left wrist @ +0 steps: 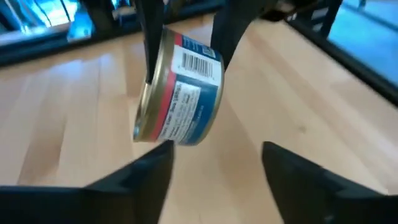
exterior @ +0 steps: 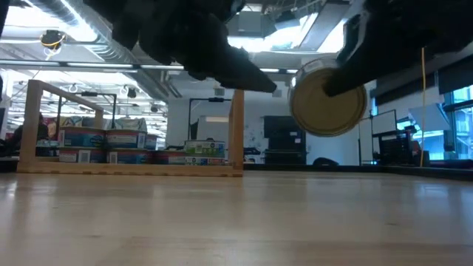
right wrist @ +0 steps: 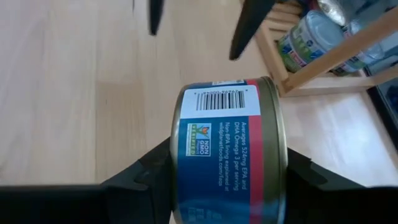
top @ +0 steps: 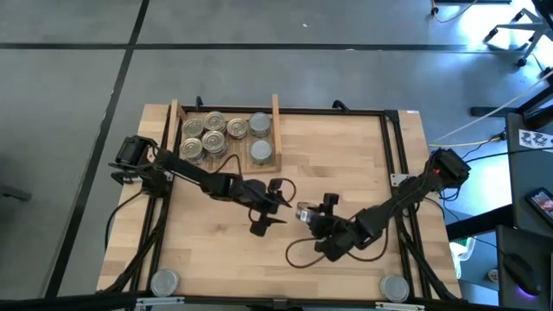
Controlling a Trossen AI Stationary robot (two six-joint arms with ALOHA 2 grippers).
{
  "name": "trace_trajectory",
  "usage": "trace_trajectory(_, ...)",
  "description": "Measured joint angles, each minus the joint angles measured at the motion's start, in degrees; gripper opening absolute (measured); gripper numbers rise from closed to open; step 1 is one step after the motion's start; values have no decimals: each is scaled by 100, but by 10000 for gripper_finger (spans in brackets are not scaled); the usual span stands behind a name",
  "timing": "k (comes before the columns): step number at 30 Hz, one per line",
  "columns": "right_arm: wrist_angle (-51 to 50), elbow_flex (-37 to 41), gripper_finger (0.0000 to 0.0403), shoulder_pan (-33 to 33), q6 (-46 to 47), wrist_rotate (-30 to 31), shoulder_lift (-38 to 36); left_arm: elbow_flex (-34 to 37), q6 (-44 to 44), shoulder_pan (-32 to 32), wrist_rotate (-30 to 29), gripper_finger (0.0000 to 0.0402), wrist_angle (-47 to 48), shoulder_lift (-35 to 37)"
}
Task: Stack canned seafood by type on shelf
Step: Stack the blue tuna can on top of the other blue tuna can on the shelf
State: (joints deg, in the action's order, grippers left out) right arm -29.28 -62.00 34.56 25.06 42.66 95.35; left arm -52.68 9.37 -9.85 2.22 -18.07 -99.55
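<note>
The right hand (right wrist: 227, 186) grips a blue-and-red can (right wrist: 229, 146) above the bench (top: 346, 164); its label shows a barcode and "Non GMO". The left hand (left wrist: 214, 165) hangs open just beside it.

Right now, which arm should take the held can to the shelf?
Left, probably. Its open gripper faces the can in the right gripper, and its base sits on the shelf side.
</note>
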Motion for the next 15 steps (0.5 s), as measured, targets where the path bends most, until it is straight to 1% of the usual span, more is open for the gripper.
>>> trace_trajectory(2,26,0,188,-101,0,-147,0,-151,81,0,-95,269,366,0)
trace_trajectory(5,85,0,188,-188,-2,-251,0,-251,209,1,-380,295,455,1)
trace_trajectory(8,317,0,188,-212,-30,-280,0,-252,196,5,-428,303,296,7)
trace_trajectory(15,1334,0,188,-308,-575,-104,0,-252,167,-2,-427,304,97,7)
